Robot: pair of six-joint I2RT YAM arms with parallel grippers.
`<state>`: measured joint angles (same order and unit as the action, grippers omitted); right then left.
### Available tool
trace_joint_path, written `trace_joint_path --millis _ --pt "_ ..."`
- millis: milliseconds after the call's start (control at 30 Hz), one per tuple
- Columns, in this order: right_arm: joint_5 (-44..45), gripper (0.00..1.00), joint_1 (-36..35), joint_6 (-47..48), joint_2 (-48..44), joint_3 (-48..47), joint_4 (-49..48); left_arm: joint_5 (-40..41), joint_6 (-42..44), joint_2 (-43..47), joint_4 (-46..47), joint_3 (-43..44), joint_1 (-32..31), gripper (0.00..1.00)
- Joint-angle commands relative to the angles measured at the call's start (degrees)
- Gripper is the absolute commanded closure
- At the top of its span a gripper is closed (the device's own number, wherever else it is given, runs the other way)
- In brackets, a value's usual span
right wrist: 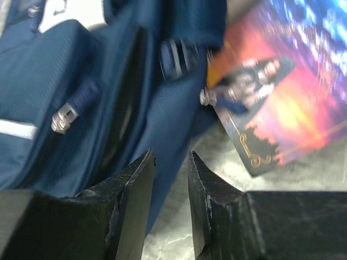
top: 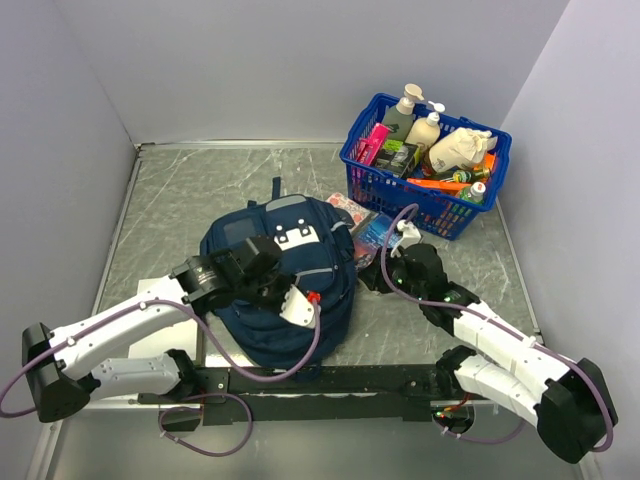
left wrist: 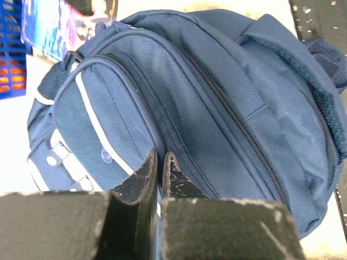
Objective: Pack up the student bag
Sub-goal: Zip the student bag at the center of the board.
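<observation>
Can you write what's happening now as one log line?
left tool: nearly shut, tips on bag | right tool: open at bag's edge, by book | basket: holds bottles

matt woven cloth bag [left wrist: 217, 108], seemingly glossy printed book [right wrist: 282, 92].

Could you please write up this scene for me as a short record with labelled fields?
bag: student bag lying front-up in the middle of the table
left arm: left gripper against the bag's front, jaws almost shut; a pinch of fabric cannot be confirmed
right arm: right gripper at the bag's side edge, jaws slightly apart
beside bag: colourful booklet flat on the table
supplies: blue basket at the far right, holding bottles and packets
packed so far: cannot tell
</observation>
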<state>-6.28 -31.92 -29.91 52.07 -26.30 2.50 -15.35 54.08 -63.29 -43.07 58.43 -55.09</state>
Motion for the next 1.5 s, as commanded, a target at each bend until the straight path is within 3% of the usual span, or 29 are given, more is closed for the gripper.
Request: trace_joint_path --millis 0,100,167,433,533,867,1467 --pt "-4.69 0.59 -0.42 12.91 -3.64 -1.83 -8.38 -2.58 5.93 2.38 2.73 1.77 -1.25 0.99" --pt "-9.00 0.55 -0.51 15.75 -4.87 0.63 -12.67 -1.88 7.87 4.13 4.04 0.02 -2.56 0.99" --pt "-9.10 0.51 -0.42 12.70 -5.05 0.47 -11.74 0.93 8.23 5.89 6.15 -2.96 -3.96 0.99" --pt "-10.15 0.49 -0.86 -8.04 4.77 -9.81 11.08 3.67 4.71 5.90 10.64 -6.67 -6.87 0.99" --pt "-9.54 0.49 -1.91 -13.94 6.55 -11.05 14.54 4.45 4.36 5.89 11.69 -6.93 -7.14 0.99" --pt "-6.02 0.48 -4.90 -18.86 2.59 -11.84 16.31 6.83 4.62 6.86 14.07 -5.44 -5.74 0.99" --pt "-3.47 0.56 -5.17 -25.63 3.90 -7.62 15.52 6.13 4.98 9.67 17.14 -5.61 -1.95 0.99"
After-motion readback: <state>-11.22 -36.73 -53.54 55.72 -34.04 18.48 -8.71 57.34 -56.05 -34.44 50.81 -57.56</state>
